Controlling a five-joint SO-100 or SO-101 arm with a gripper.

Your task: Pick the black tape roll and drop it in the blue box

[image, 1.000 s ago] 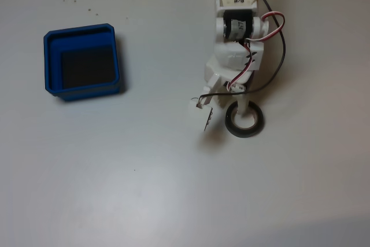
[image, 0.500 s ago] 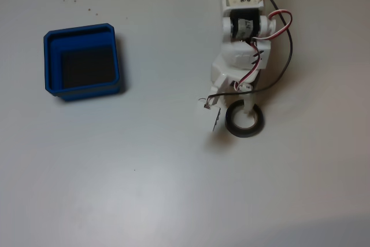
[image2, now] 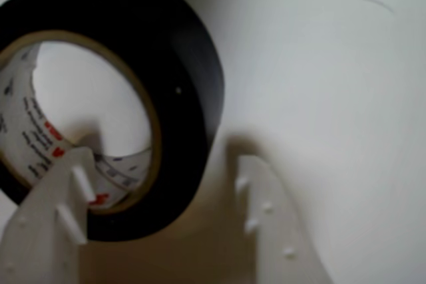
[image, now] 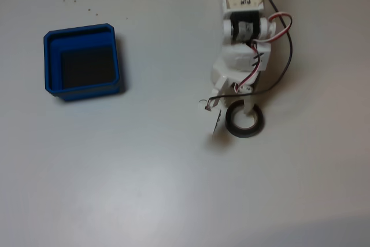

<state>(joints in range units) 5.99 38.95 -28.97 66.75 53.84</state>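
White tabletop (image: 144, 189) carries the blue box (image: 81, 62) at left in the fixed view. Well right, the black tape roll (image: 245, 121) lies flat; the gripper (image: 232, 118) straddles its wall, 1 finger inside the core, jaws parted, not yet clamped.

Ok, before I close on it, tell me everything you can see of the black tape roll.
The black tape roll is a glossy black ring lying flat on the white table, far right of the blue box in the fixed view. Its pale cardboard core carries small printed lettering with red marks. In the wrist view one finger of the gripper stands inside the core and the other outside the wall, a gap left there.
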